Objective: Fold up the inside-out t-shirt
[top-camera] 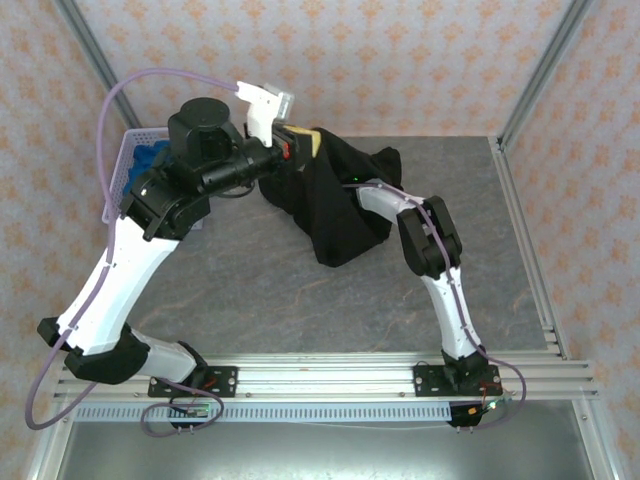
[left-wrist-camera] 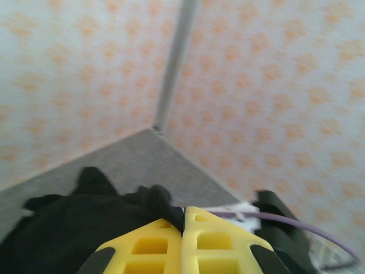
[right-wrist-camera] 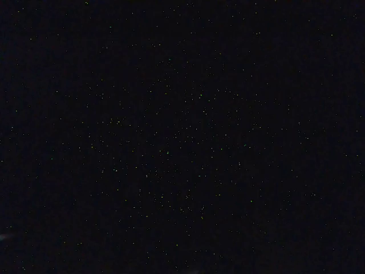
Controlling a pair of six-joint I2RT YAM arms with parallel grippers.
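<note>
Starting at the far left, there's a pale lattice basket (top-camera: 116, 186) sitting on the grey bench (top-camera: 250, 290) with a bright blue cloth (top-camera: 150, 158) in it. It's half tucked behind the left arm (top-camera: 130, 260), which is reared up high and bent over toward the far middle of the bench.

The left claw (top-camera: 303, 140) is narrow. In the left wrist view its yellow fingers (left-wrist-camera: 154, 245) are pressed flat together and black fabric bunches up right at the tips. So it's pinching the black t-shirt (top-camera: 325, 205) by an upper edge and holding that end up off the bench.

From the claw the shirt hangs down and to the right in a loose crumpled drape. Its lower end trails onto the bench around the middle, a bit right of centre.

The right arm (top-camera: 435, 250) comes up from the near right and its front end goes straight into the fabric. The right claw is buried under the shirt and the right wrist view is just black, so I honestly can't tell if it's wide or narrow, or whether it's got hold of anything.
</note>
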